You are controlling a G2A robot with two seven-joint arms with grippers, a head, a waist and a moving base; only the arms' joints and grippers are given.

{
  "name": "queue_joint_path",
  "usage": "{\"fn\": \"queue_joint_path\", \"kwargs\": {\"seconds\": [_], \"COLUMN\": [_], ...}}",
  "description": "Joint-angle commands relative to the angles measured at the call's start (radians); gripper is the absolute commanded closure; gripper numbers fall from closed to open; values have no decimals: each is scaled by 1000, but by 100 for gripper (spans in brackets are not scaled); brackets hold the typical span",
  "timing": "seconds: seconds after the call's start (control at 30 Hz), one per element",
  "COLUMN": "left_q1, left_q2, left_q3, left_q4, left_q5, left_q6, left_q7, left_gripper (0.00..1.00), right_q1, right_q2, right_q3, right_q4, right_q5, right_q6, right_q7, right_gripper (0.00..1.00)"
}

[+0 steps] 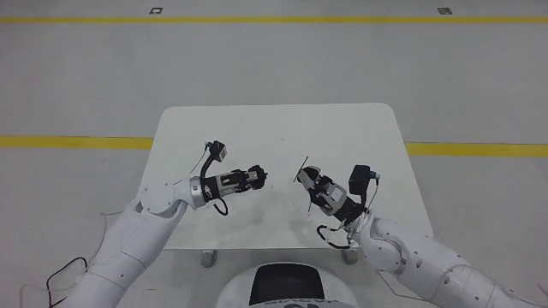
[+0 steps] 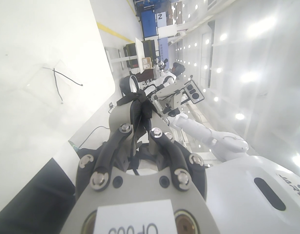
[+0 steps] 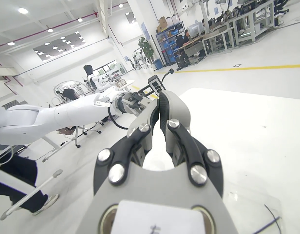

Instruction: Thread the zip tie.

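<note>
Top view with both wrist views. The left gripper [image 1: 259, 174] is hovering over the white table [image 1: 257, 128] just left of frame centre. It is facing the right gripper [image 1: 306, 175], which is hovering just right of centre, and a small gap is separating the two. In the left wrist view the left gripper's fingers [image 2: 125, 120] are pressing together, and a thin black strand [image 2: 137, 132] is running between them toward the palm; whether it is a zip tie cannot be told. In the right wrist view the right gripper's pads [image 3: 164, 105] are holding a thin black strand between them. Two zip ties [image 2: 67, 79] are lying crossed on the table on a transparent sheet [image 3: 262, 198], beneath the right gripper in the top view.
</note>
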Motion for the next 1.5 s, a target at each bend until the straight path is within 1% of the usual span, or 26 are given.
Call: {"fn": "queue_joint_path", "kwargs": {"seconds": [0.0,0.07,0.2,0.3,0.4,0.6,0.8,0.9,1.17,1.23,1.3,1.33,1.47], "left_q1": [32,59,99,120,133,145,156,161,161,162,163,166,169], "left_q2": [-2,-5,-15,-25,-37,-59,-81,-90,-91,-92,-93,-93,-95], "left_q3": [-11,-24,-37,-38,-34,-39,-57,-67,-68,-61,-55,-53,-45], "left_q4": [-24,-41,-67,-79,-81,-76,-72,-71,-71,-74,-74,-75,-81], "left_q5": [8,15,34,49,59,62,74,75,75,74,74,70,76], "left_q6": [0,0,0,0,0,0,0,0,0,2,0,0,0], "left_q7": [27,46,68,77,83,86,83,71,67,91,108,126,157], "left_gripper": [100,100,100,100,100,100,100,100,100,100,100,100,100], "right_q1": [-9,-14,-13,-1,17,54,89,107,110,108,99,93,74], "right_q2": [-8,-17,-35,-49,-61,-81,-99,-106,-107,-108,-111,-113,-122], "right_q3": [-4,-13,-45,-72,-97,-141,-190,-216,-220,-217,-202,-193,-165], "right_q4": [12,24,51,78,104,142,168,179,181,178,169,168,171], "right_q5": [-12,-23,-38,-34,-24,-3,13,20,22,23,21,19,10], "right_q6": [0,0,0,0,0,0,0,0,0,5,12,14,8], "right_q7": [-39,-72,-131,-163,-185,-214,-242,-241,-241,-233,-218,-212,-203], "right_gripper": [100,100,100,100,100,100,100,100,100,100,100,100,100]}}
